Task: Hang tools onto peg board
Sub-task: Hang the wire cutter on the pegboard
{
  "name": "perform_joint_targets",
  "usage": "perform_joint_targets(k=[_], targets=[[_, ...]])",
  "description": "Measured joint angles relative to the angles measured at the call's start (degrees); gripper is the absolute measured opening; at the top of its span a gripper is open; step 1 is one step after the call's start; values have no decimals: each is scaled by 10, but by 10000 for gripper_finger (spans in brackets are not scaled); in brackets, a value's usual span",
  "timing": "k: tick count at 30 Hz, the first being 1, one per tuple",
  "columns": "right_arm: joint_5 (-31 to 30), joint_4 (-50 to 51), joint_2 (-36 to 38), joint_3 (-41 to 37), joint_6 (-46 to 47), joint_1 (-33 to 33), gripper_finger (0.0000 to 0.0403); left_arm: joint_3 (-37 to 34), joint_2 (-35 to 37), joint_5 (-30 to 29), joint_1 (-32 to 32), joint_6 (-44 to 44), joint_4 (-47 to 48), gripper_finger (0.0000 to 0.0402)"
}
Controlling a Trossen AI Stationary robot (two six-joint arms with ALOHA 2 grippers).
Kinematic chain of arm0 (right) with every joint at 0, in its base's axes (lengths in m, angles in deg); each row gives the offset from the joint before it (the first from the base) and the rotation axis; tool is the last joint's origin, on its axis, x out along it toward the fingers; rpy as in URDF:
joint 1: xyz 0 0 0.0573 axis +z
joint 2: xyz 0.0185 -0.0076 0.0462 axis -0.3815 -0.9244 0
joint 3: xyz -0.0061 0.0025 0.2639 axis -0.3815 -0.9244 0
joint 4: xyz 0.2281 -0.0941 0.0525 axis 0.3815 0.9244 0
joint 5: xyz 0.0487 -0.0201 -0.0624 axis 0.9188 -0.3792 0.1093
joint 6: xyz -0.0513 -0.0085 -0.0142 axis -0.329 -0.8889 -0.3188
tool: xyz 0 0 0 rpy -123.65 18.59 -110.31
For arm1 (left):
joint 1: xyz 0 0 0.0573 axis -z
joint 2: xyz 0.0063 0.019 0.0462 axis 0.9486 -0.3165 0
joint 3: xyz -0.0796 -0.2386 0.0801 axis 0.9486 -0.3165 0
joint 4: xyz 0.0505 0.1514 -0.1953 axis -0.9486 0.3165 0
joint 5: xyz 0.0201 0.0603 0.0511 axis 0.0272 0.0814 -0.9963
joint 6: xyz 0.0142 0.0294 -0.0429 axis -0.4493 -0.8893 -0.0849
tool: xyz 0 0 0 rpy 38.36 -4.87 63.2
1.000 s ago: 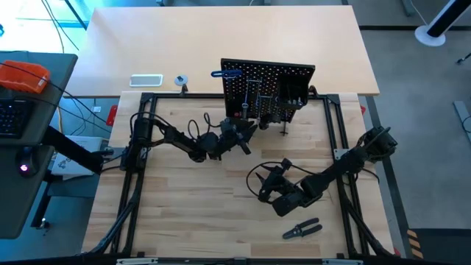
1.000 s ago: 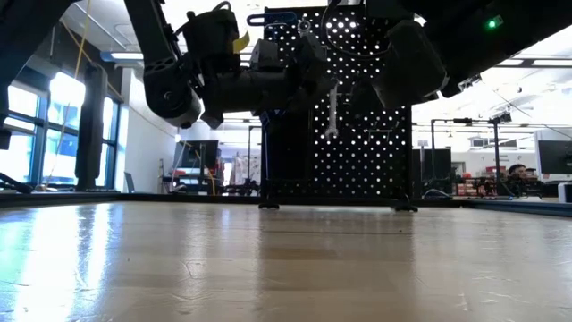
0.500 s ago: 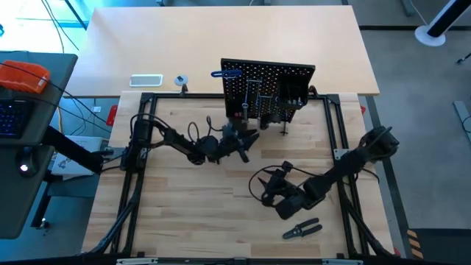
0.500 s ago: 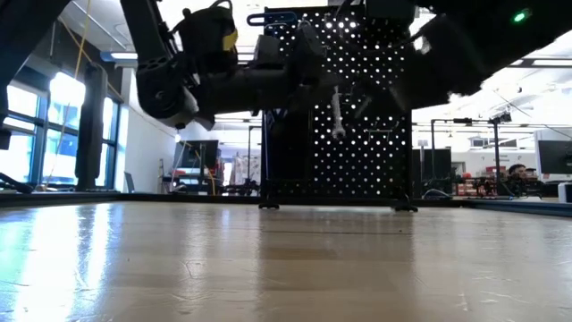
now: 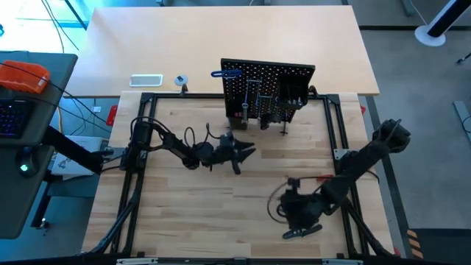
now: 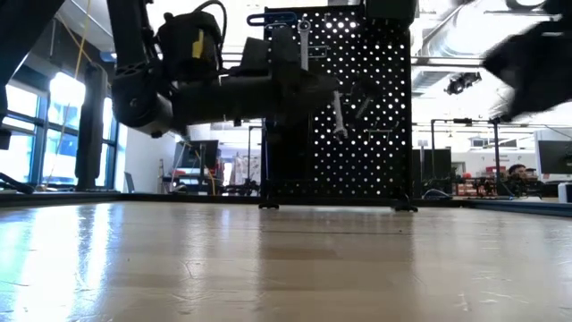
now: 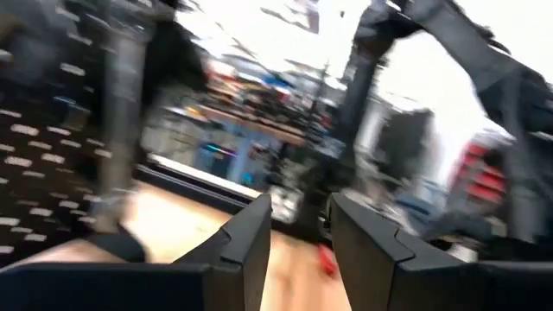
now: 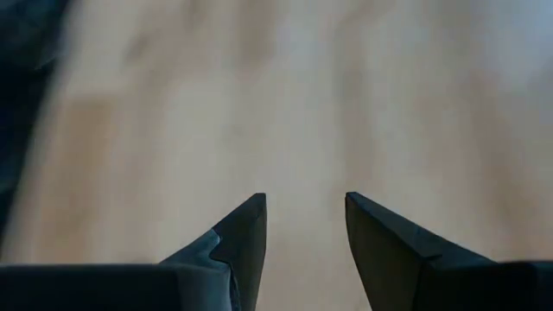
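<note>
High view: your tabletop (image 5: 184, 191) is pale wood inside a black frame, with a second light table beyond it carrying a white tray (image 5: 146, 80) and a small tape roll (image 5: 180, 80). The peg board (image 5: 266, 90) stands upright at the far edge, tools hanging on it, a blue-handled key (image 5: 225, 74) at its upper left. Black-handled pliers (image 5: 302, 231) lie near the front right. The left gripper (image 5: 246, 153) hovers mid-table, near the board; a second ago it was up at the board face. The right gripper (image 5: 294, 218) has dropped from mid-table to just beside the pliers.

Low view: you see a silver wrench (image 6: 339, 114) hanging on the board, and a lit workshop with windows behind.

Left wrist view: fingers (image 7: 251, 233) parted narrowly, nothing between.

Right wrist view: fingers (image 8: 246, 229) apart over bare wood, empty.
</note>
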Motion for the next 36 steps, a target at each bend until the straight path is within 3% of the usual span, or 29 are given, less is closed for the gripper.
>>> perform_joint_targets(k=[3, 7, 12, 16, 26, 29, 33, 36], targets=[[104, -1, -4, 0, 48, 31, 154, -8, 0, 51, 11, 0, 5, 113], [141, 3, -5, 0, 128, 83, 154, -8, 0, 114, 30, -12, 46, 113], [133, 36, -5, 0, 203, 142, 154, -7, 0, 139, 62, -48, 99, 113], [132, 119, -32, 0, 239, 167, 154, -7, 0, 141, 79, -74, 126, 113], [153, 110, -116, 3, 200, 150, 152, -7, 0, 140, 94, -81, 148, 113], [154, 110, -123, 4, 200, 142, 127, -7, 0, 139, 94, -82, 166, 113], [134, 110, -124, 3, 164, 127, 48, -7, 0, 137, 93, -81, 224, 113], [96, 112, -126, 3, 130, 105, 40, -7, 0, 155, 90, -81, 245, 113]])
